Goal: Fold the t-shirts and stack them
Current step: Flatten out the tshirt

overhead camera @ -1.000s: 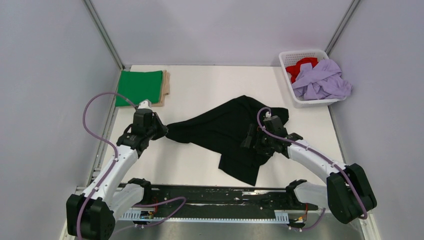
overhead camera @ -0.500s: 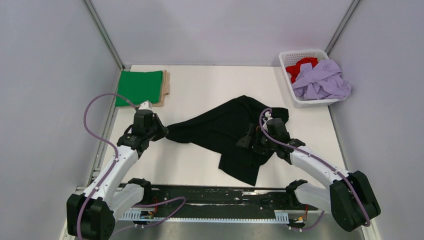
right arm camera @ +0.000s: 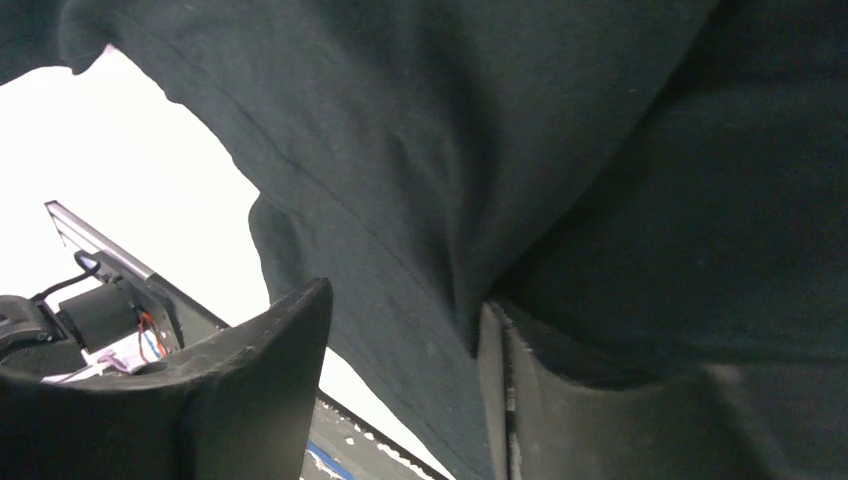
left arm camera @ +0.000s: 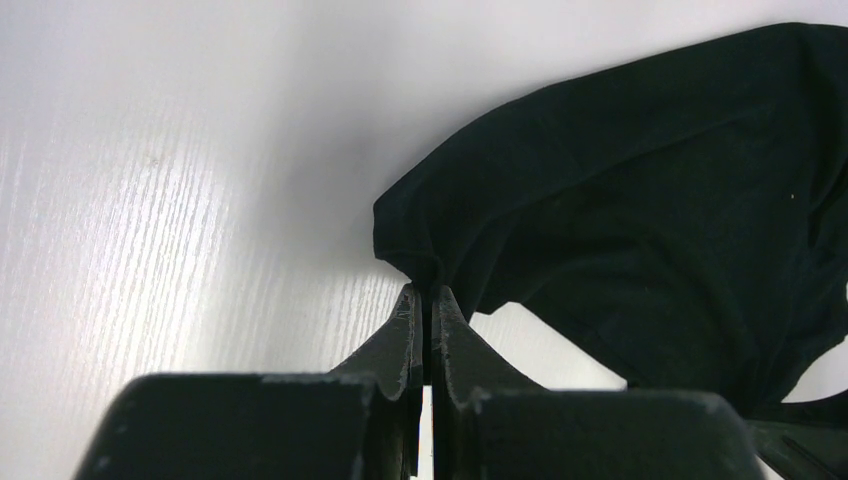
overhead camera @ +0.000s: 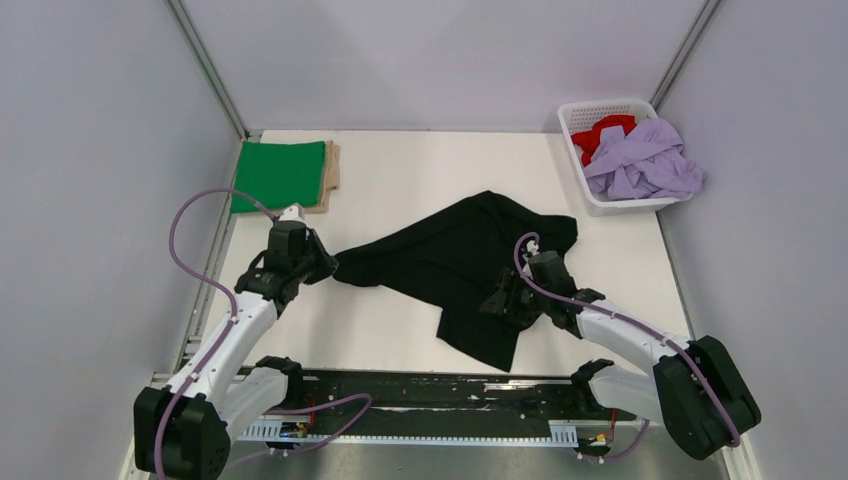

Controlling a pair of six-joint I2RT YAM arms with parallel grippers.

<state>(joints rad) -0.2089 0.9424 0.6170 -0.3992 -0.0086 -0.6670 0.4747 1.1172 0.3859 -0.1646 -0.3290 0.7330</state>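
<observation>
Top external view shows 2 t-shirts done already; a green t-shirt (overhead camera: 278, 172) lies folded flat on top of a tan t-shirt (overhead camera: 333, 178) in the far left corner of the table (overhead camera: 420, 170); only an edge of the tan one peeks out. That is the stack so far; I think it makes 2 out of 5.

The black t-shirt (overhead camera: 450, 262) is the one being worked on; it lies in the middle of the table, all crooked and bunched, not flat and not folded. The left gripper (left arm camera: 425, 292) has its fingers shut tight on the left tip of the black cloth; the left wrist view shows the cloth pinched right at the fingertips. The right gripper (right arm camera: 400, 320) is low over the near right part of the same shirt; its fingers are partly apart, with a fold of black cloth sitting in the gap. The cloth leans on 1 finger and white table shows beside the other — so I think it has not pinched yet.

What is left looks like a lot; the black shirt needs to be pulled flat, folded and put on the stack. A red t-shirt (overhead camera: 603, 133) and a lilac t-shirt (overhead camera: 645, 160) wait in the white basket (overhead camera: 580, 108) at the far right corner, both in a messy heap — the lilac one hangs over the rim; each needs the same job.
</observation>
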